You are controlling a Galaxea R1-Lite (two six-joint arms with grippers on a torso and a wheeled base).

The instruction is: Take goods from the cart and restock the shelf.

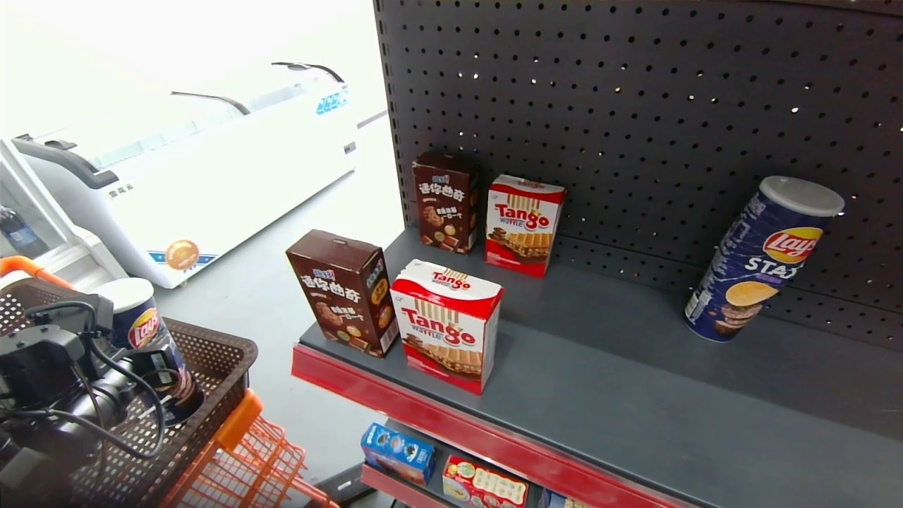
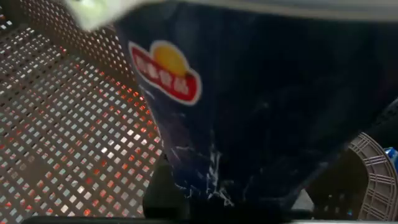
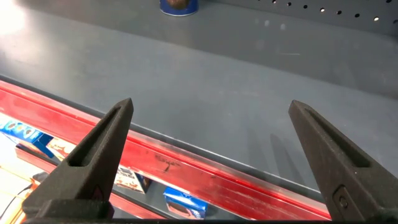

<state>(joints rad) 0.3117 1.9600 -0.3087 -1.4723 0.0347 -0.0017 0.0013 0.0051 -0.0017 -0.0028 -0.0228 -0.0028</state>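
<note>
Facing grey shelf; white freezer beyond

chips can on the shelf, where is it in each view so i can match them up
head view: the chips can stands at the right of the shelf, by the pegboard.
right wrist view: its base is far across the shelf from the open right hand.
left wrist view: a different can, in the basket.
shared landmark: the shelf's red front edge.
</note>
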